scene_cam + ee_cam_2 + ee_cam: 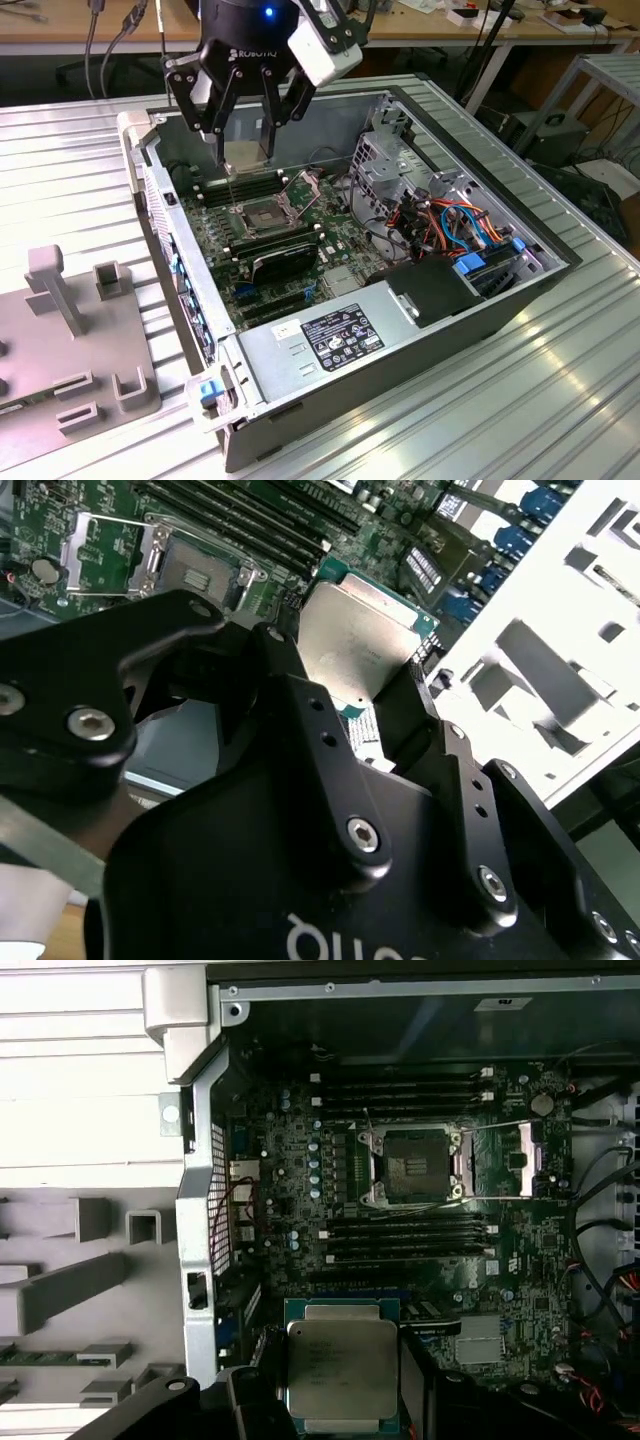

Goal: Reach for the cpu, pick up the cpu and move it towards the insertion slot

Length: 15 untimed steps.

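Note:
My gripper [246, 148] is shut on the cpu [248, 160], a thin pale silver square held by its edges between the two black fingers. It hangs above the open computer case, a little higher than and towards the back of the insertion slot [261, 216]. In the first wrist view the cpu [342, 1365] lies flat between the fingers [250, 1400], and the insertion slot [412, 1165] shows its dark centre with the metal flap [520, 1155] swung open beside it. In the second wrist view the cpu [355, 645] sits between the fingertips, with the insertion slot [195, 572] beyond it.
The case walls [160, 215] ring the motherboard. Long black memory slots [405, 1235] flank the socket, and a black card [283, 258] lies just in front of it. A power supply [335, 335], drive cage [400, 160] and cables [455, 225] fill the exterior view's right. A grey fixture [70, 340] stands on the left.

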Tool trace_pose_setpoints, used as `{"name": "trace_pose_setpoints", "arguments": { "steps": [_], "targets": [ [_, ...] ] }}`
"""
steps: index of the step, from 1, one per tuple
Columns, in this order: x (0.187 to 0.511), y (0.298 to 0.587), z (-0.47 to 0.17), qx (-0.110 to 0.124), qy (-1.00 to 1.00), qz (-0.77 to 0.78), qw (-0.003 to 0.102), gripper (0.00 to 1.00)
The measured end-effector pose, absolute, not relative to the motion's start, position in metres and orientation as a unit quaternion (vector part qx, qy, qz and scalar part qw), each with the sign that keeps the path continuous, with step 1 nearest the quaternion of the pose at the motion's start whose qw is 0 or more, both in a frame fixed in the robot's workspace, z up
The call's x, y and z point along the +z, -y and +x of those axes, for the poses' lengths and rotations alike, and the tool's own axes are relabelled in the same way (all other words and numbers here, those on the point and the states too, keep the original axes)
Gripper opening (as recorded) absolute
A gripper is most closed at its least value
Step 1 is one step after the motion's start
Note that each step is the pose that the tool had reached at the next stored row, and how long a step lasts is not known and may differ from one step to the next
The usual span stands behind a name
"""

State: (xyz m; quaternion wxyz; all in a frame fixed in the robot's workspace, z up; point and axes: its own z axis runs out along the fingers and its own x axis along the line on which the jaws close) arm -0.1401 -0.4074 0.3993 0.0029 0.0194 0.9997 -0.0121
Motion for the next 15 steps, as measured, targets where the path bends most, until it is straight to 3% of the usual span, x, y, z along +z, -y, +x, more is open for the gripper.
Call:
{"name": "trace_pose_setpoints", "arguments": {
  "steps": [15],
  "targets": [
    [0.398, 0.370, -0.109, -0.017, -1.000, 0.020, 0.003, 0.55]
  ]
}}
